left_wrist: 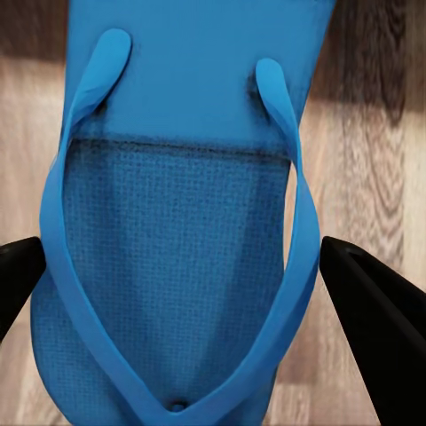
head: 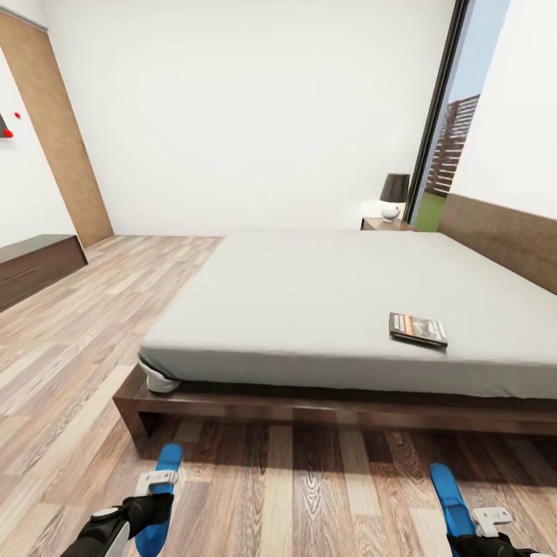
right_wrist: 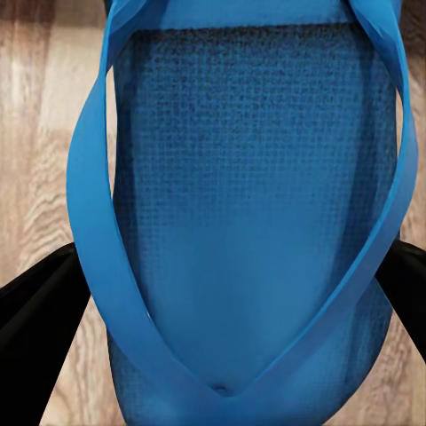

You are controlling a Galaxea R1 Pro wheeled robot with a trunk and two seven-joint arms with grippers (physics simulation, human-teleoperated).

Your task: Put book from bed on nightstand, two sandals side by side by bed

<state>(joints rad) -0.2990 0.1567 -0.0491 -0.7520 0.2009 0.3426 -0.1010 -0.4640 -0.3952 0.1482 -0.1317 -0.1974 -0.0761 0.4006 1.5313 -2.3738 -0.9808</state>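
Blue sandals (left_wrist: 177, 257) (right_wrist: 248, 222) sit between each pincer's spread black fingers (left_wrist: 373, 328).

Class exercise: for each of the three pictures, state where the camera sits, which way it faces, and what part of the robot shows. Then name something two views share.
Head view: on the robot's head, facing forward and down over the bed, the book and both arms.
Left wrist view: near the left end effector, looking along its fingers at a blue sandal.
Right wrist view: near the right end effector, looking at the other sandal.
Shared: the wood-plank floor and the sandals.
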